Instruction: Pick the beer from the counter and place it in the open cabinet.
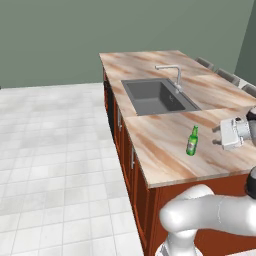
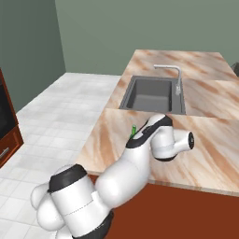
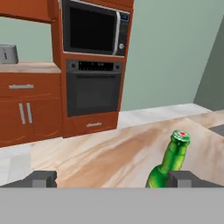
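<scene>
Kitchen sim again, green walls and pale tile floor, with the long marble-look worktop (image 1: 165,145) running away from my base and the grey sink (image 1: 157,96) sunk into it about halfway along. I'll use the sink as my landmark: the beer (image 1: 192,141) stands upright on the worktop on the near side of the sink, well apart from it and off toward the front edge, out on bare marble with nothing touching it. That's handy, since nothing crowds the approach. My end effector (image 3: 111,178) comes at it low and level from the side away from the worktop's front edge, on that same near side of the sink. I'd guess that's because a slim-necked bottle is easier to take around the body than from above. Its fingers (image 3: 41,178) are spread wide and hold nothing, and in the hand view the bottle sits off toward the right finger instead of centered between them, so I figure I need to shift sideways before going in. Otherwise that finger could nudge the glass and tip it. Across the room from the sink there's a wall oven (image 3: 92,89) with a microwave (image 3: 94,28) above it in reddish wood. Can't spot the open cabinet from here, so that leg comes later.
</scene>
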Motion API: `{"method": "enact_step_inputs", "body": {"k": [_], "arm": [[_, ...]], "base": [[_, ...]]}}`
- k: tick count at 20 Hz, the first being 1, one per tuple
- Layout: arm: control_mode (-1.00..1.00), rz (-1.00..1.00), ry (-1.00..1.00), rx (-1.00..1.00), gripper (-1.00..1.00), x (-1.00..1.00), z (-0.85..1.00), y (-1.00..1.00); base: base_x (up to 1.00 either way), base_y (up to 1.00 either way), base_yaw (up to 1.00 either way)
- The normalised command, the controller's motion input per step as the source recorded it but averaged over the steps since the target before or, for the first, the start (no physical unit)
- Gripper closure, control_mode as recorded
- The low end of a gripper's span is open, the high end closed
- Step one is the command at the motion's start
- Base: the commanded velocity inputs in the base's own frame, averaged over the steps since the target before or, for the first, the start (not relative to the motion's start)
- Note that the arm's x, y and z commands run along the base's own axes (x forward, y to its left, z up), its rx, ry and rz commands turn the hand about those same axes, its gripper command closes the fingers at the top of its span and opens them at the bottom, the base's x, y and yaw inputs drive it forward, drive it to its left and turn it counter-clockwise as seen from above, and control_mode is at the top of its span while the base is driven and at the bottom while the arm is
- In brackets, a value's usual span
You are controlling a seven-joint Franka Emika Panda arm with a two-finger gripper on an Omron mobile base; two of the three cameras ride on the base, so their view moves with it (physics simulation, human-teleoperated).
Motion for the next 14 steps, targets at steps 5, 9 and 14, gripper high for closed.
{"method": "enact_step_inputs", "body": {"k": [5,9,14], "arm": [[-1.0,0.0,0.03,0.0,-1.0,0.44,-0.42,0.0],[-1.0,0.0,0.05,0.0,-1.0,0.22,-0.32,-0.01],[-1.0,0.0,0.07,0.0,-1.0,0.03,-0.28,-0.1]], "base": [[0.0,0.0,0.0],[0.0,0.0,0.0],[0.0,0.0,0.0]]}}
